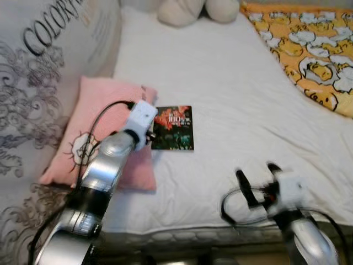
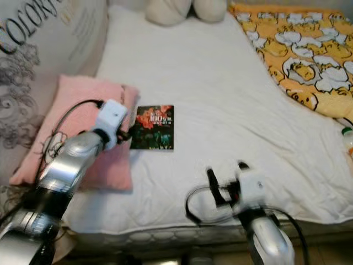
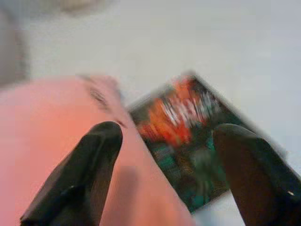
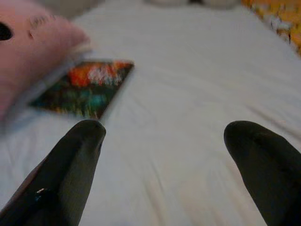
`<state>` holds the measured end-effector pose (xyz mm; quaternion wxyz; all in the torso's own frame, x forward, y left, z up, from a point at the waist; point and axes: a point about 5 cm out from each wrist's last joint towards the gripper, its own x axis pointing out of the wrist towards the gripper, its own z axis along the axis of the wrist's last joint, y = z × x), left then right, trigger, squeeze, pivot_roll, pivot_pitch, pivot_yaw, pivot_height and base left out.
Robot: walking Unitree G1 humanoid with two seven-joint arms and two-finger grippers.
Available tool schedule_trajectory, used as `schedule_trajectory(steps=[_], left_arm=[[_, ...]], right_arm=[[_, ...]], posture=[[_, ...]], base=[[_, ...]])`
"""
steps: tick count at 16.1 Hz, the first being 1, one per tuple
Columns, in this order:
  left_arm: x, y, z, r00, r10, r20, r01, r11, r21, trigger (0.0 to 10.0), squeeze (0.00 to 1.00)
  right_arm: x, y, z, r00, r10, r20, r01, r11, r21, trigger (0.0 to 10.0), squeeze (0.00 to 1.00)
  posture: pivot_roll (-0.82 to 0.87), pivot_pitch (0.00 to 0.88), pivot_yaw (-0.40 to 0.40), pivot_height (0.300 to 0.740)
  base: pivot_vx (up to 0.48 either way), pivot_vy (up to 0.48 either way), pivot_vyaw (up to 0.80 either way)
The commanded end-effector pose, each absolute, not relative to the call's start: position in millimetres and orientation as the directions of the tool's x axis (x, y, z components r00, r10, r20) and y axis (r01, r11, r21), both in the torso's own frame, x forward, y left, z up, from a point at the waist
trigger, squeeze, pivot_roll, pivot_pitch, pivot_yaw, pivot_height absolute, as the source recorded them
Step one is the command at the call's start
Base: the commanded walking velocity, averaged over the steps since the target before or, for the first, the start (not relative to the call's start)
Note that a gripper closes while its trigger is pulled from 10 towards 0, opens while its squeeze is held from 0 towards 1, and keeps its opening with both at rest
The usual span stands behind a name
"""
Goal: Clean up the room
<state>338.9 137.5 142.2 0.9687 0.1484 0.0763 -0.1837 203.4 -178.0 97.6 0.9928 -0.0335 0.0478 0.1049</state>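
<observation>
A small book (image 1: pixel 173 128) with a dark red-and-green cover lies flat on the white bed sheet (image 1: pixel 231 99), its left edge against a pink pillow (image 1: pixel 99 127). My left gripper (image 3: pixel 168 132) hovers open well above the seam between them, one finger (image 3: pixel 101 141) over the pillow and the other over the book (image 3: pixel 188 136). My right gripper (image 1: pixel 257 172) is open and empty near the bed's front edge, to the right of the book and pointing up the bed. The book (image 4: pixel 84 89) lies ahead of it to one side.
A grey printed pillow (image 1: pixel 44 66) leans at the left. An orange-yellow patterned blanket (image 1: pixel 309 49) covers the far right. A cream plush toy (image 1: pixel 193 11) sits at the head of the bed. The mattress edge (image 1: pixel 193 234) runs along the front.
</observation>
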Motion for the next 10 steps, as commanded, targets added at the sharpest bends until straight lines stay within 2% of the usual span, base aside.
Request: schedule_trajectory(steps=[1, 3, 4, 7, 10], left_arm=[[333, 141, 166, 0.95, -0.308, -0.054, 0.313, 0.926, 0.21, 10.0, 0.0], [309, 148, 186, 0.957, -0.246, 0.156, 0.224, 0.964, 0.146, 10.0, 0.0], [299, 151, 185, 0.958, -0.215, 0.189, 0.196, 0.974, 0.113, 10.0, 0.0], [272, 157, 161, 0.968, -0.179, 0.174, 0.161, 0.981, 0.111, 10.0, 0.0], [247, 161, 115, 0.984, -0.176, 0.029, 0.172, 0.979, 0.112, 10.0, 0.0]], right_arm=[[210, -177, 102, 0.978, 0.197, -0.062, -0.201, 0.978, -0.063, 10.0, 0.0], [228, -175, 112, 0.986, 0.162, 0.025, -0.161, 0.986, -0.045, 10.0, 0.0], [232, -174, 113, 0.987, 0.154, 0.048, -0.152, 0.988, -0.037, 10.0, 0.0], [241, -171, 109, 0.988, 0.138, 0.07, -0.138, 0.99, -0.005, 10.0, 0.0], [243, -177, 94, 0.998, 0.047, 0.047, -0.051, 0.993, 0.105, 10.0, 0.0]], posture=[[-0.14, 0.0, 0.033, 0.736], [-0.08, 0.0, 0.032, 0.736], [-0.06, 0.0, 0.032, 0.736], [-0.03, 0.0, 0.019, 0.736], [-0.01, 0.0, 0.011, 0.736]], base=[[0.0, 0.0, 0.0], [0.0, 0.0, 0.0], [0.0, 0.0, 0.0], [0.0, 0.0, 0.0], [0.0, 0.0, 0.0]])
